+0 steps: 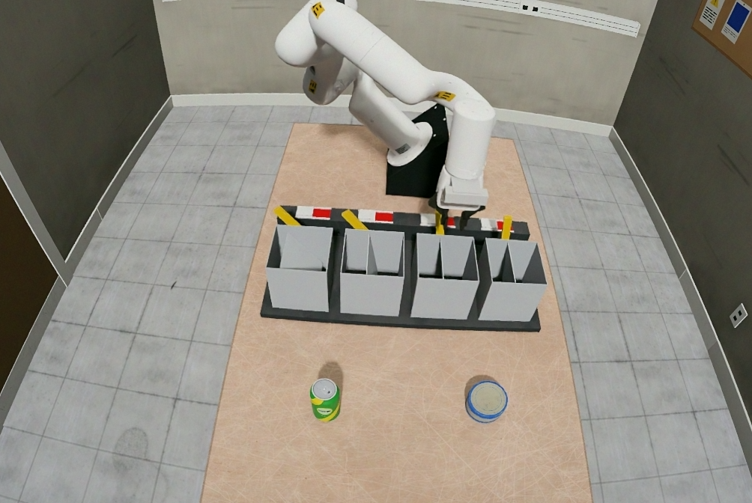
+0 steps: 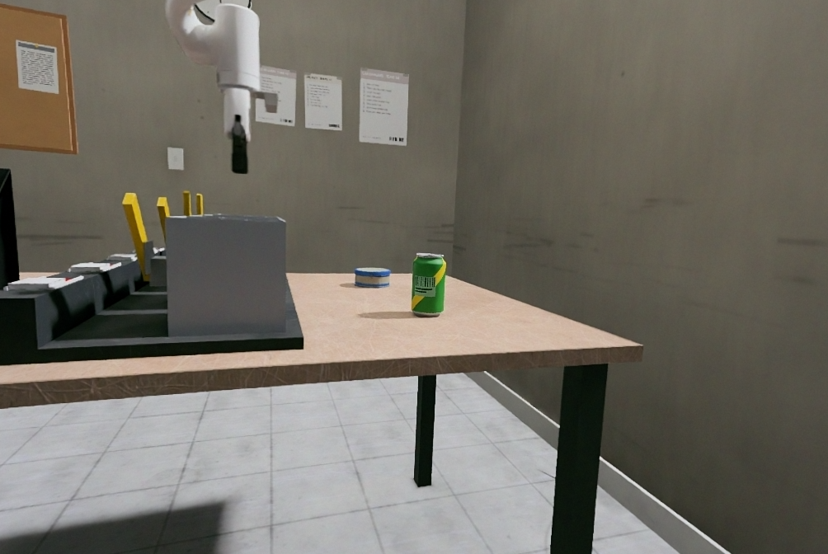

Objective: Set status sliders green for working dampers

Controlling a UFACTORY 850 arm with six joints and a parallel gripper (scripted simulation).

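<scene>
Four grey open-topped duct dampers stand in a row on a black base: the first (image 1: 299, 269), second (image 1: 371, 269), third (image 1: 445, 274) and fourth (image 1: 512, 277). Each has a yellow lever behind it. The first lever (image 1: 286, 215) and second lever (image 1: 353, 219) lean left. The third lever (image 1: 439, 225) and fourth lever (image 1: 506, 227) stand upright. The slider rail (image 1: 410, 218) behind them shows red patches beside white covers. My gripper (image 1: 452, 218) hangs over the third lever, partly open and empty. In the side view the gripper (image 2: 238, 153) is well above the lever tops.
A green can (image 1: 324, 400) and a blue-rimmed round tin (image 1: 486, 401) stand on the table in front of the dampers, both also in the side view (image 2: 428, 284) (image 2: 371, 277). The arm's black pedestal (image 1: 417, 157) is behind the rail.
</scene>
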